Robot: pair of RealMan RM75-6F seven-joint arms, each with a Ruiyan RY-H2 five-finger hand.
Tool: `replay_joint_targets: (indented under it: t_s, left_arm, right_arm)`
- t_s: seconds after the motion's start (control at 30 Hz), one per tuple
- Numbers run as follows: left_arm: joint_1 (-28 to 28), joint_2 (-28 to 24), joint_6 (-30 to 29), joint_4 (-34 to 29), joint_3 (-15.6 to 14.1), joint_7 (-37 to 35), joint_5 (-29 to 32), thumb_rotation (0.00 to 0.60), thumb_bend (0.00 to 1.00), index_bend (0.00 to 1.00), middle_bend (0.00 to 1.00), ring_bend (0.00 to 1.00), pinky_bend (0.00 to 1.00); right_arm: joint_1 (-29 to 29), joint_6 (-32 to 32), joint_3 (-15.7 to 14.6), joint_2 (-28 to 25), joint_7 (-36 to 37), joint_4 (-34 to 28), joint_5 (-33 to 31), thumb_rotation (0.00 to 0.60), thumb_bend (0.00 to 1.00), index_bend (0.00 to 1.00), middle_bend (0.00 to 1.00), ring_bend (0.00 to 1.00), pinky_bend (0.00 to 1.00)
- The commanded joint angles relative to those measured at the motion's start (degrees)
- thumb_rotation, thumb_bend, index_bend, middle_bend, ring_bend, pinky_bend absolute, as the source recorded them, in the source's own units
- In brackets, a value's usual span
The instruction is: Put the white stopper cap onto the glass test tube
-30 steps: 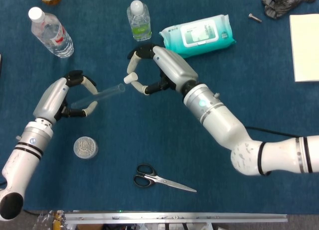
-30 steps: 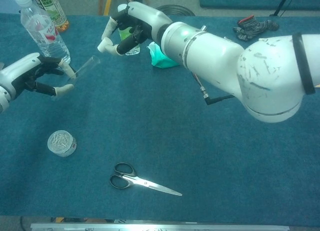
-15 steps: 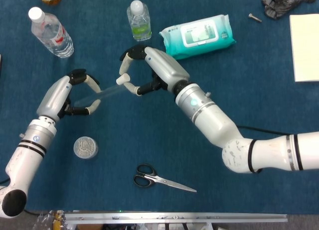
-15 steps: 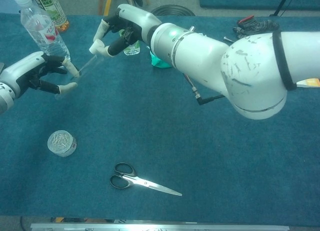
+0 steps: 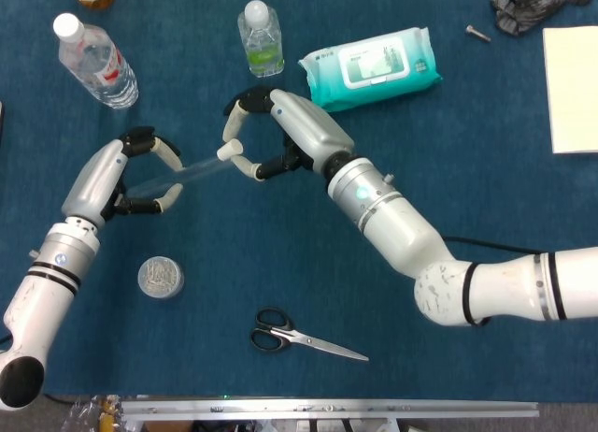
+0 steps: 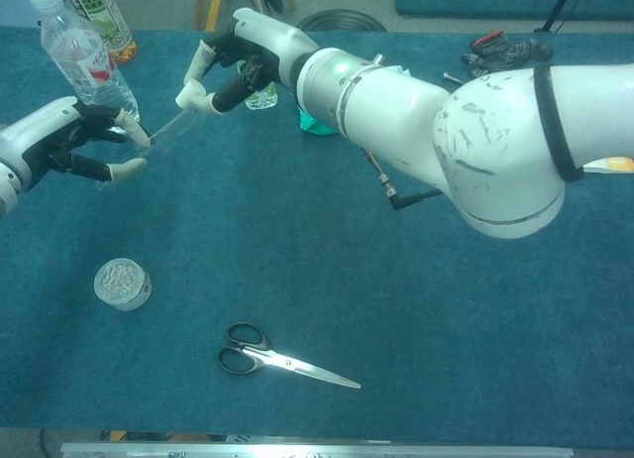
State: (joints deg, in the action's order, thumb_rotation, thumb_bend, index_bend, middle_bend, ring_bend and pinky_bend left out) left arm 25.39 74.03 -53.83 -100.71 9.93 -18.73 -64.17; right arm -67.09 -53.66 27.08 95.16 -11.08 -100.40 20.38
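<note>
Moved in tight since a second ago: right hand [image 5: 266, 137] pinching cap [image 5: 224, 152] at tube [image 5: 182, 174] mouth. Left hand [image 5: 131, 175] gripping other end, tube slanting up-right toward cap, nearly lined up.

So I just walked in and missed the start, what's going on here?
The left robot hand holds a glass test tube above the blue table, open end pointing toward the other arm. The right robot hand pinches the white stopper cap and has it right at the tube's mouth; whether it is seated yet cannot be told. The scissors, the water bottles, the wipes pack and a small round plastic tub lie untouched around them.
</note>
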Motion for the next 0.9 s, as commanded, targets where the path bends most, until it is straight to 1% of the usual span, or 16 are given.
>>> replay_joint_targets:
  t_s: [0.03,0.57,0.9]
  left_arm:
    - [-0.1,-0.1,-0.1,0.0,0.0,-0.3,-0.2,0.600,0.33,0.64,0.32,0.10,0.14]
    - [-0.4,-0.3,0.0,0.9,-0.1,-1.8,-0.6,0.600,0.33,0.64,0.32,0.10,0.14]
    - [-0.3,-0.1,0.0,0.8,-0.2,-1.6,-0.8,0.600,0.33,0.63,0.32,0.10,0.14]
  right_arm:
    - [0.0,0.2,-0.1,-0.1,0.1,-0.1,-0.1,0.600,0.29,0.57,0.30,0.12,0.09]
    - [0.3,0.6,-0.4,-1.1,1.2,-0.4,0.2,0.600,0.29,0.57,0.30,0.12,0.09]
    - [-0.1,1.1,-0.7,-0.8,1.7,0.3,0.0,0.600,0.29,0.57,0.30,0.12,0.09]
